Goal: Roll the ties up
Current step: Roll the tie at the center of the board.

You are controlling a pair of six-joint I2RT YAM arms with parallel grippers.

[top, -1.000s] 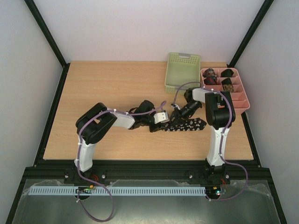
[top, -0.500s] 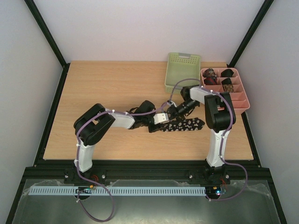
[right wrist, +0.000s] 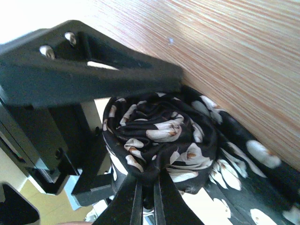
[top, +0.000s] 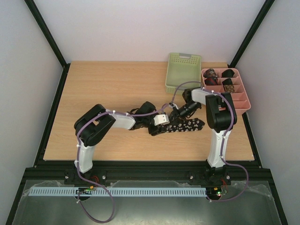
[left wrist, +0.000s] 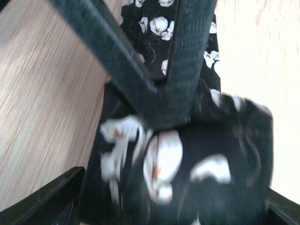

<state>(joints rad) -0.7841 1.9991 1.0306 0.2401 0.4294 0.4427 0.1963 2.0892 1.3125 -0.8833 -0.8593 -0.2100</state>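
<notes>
Tie (right wrist: 159, 136): black with white flowers, left end wound up, the rest flat toward the right, on the table (top: 108, 84) right of centre. From above the wound end is mostly hidden by both claws; the left wrist view is blurred. Right gripper (right wrist: 146, 199) is pinched closed on the tie's wound end. Left gripper (left wrist: 159, 211) is spread wide, straddling it. Rolled ties (top: 218, 77) in the pink tray (top: 247, 105) far right are too small to detail.
</notes>
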